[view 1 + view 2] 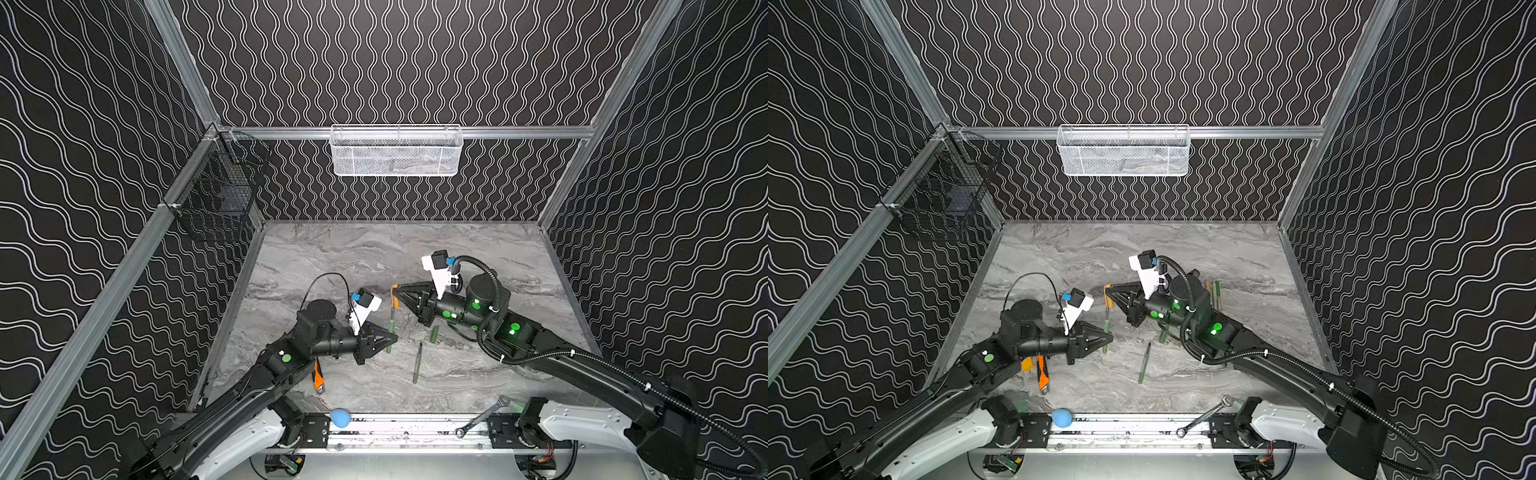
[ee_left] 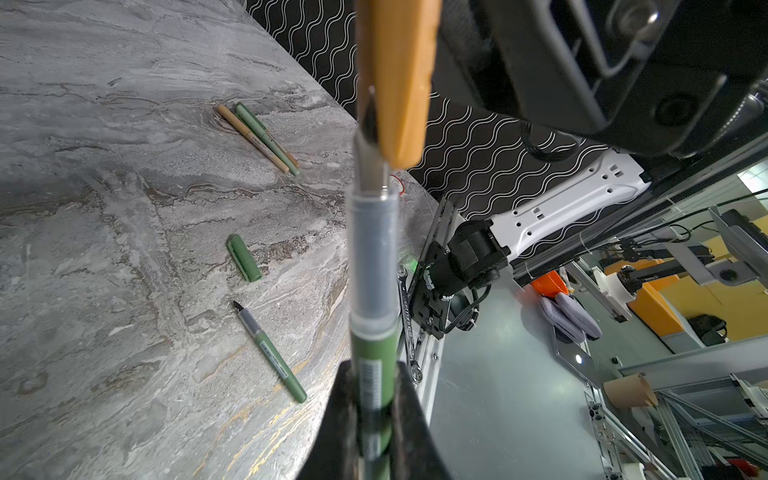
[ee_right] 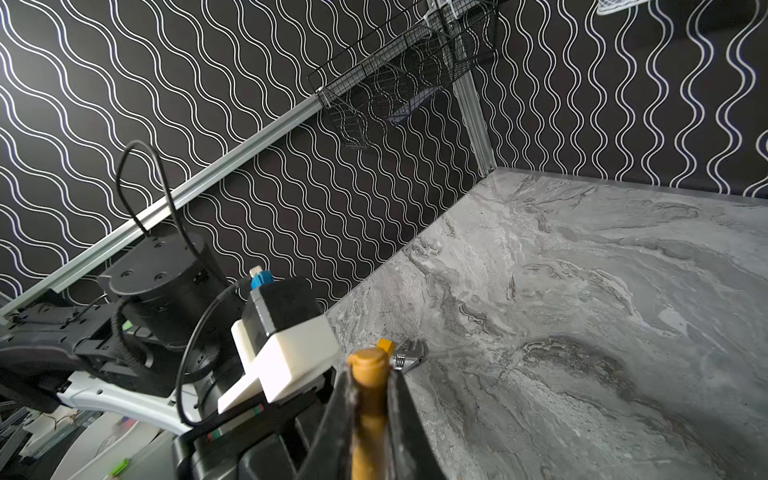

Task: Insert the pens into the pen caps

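Observation:
My left gripper (image 2: 370,399) (image 1: 394,338) is shut on a green pen (image 2: 372,332) (image 1: 391,324), which stands off the table with its dark tip pointing away. My right gripper (image 3: 370,374) (image 1: 395,291) is shut on a tan-orange pen cap (image 3: 368,361) (image 2: 399,83) (image 1: 395,298). In the left wrist view the pen's tip lies along the cap's side, outside its mouth. An uncapped green pen (image 1: 417,363) (image 2: 270,353) and a loose green cap (image 1: 434,334) (image 2: 244,257) lie on the table. Tan and green pens (image 2: 257,137) (image 1: 1212,291) lie together beside the right arm.
An orange-handled adjustable wrench (image 1: 318,376) and a yellow block (image 1: 1027,364) sit under the left arm. A steel wrench (image 1: 482,417) and a blue ball (image 1: 340,417) rest at the front rail. A white basket (image 1: 395,151) and a black basket (image 1: 220,187) hang on the walls.

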